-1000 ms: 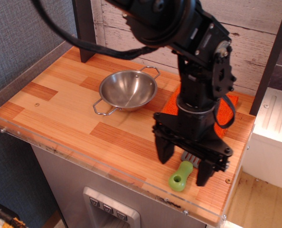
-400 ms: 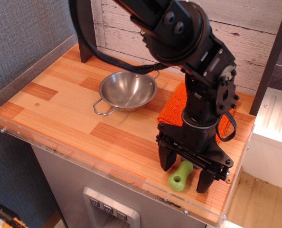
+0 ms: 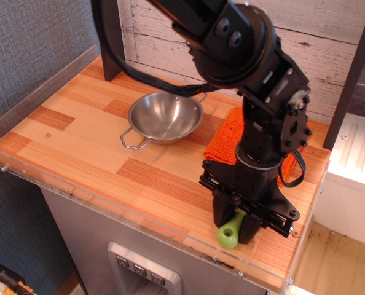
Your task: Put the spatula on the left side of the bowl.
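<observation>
The spatula (image 3: 230, 232) lies near the front right edge of the wooden table; only its lime-green handle with the hole shows, and its blade is hidden under the arm. My gripper (image 3: 236, 224) is down over it, its black fingers closed against both sides of the handle. The shiny steel bowl (image 3: 166, 117) with two wire loop handles sits at the middle back of the table, well to the left of and behind the gripper.
An orange cloth (image 3: 231, 132) lies behind the gripper, right of the bowl. A dark post (image 3: 112, 43) stands at the back left. A clear acrylic lip (image 3: 109, 212) runs along the front edge. A white cabinet (image 3: 354, 178) stands to the right.
The gripper has lowered onto the spatula and its fingers, spread wide before, have closed on the green handle. The spatula and bowl have stayed in place.
</observation>
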Controlling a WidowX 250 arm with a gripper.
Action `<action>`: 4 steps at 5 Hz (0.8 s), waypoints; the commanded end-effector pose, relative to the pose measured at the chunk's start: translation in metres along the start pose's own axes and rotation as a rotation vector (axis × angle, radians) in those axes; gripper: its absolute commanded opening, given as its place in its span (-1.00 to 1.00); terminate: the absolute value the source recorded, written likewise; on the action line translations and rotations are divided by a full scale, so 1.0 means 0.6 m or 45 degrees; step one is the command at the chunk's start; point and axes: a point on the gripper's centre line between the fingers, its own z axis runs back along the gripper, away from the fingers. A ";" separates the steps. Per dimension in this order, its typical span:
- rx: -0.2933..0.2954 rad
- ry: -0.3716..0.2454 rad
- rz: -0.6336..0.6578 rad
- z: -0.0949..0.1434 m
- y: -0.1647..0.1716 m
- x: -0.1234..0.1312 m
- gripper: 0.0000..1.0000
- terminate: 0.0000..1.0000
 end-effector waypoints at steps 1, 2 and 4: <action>-0.027 -0.151 -0.056 0.108 0.009 0.023 -1.00 -1.00; 0.021 -0.185 0.072 0.188 0.080 0.049 -1.00 -1.00; 0.052 -0.096 0.373 0.210 0.276 0.126 -1.00 -1.00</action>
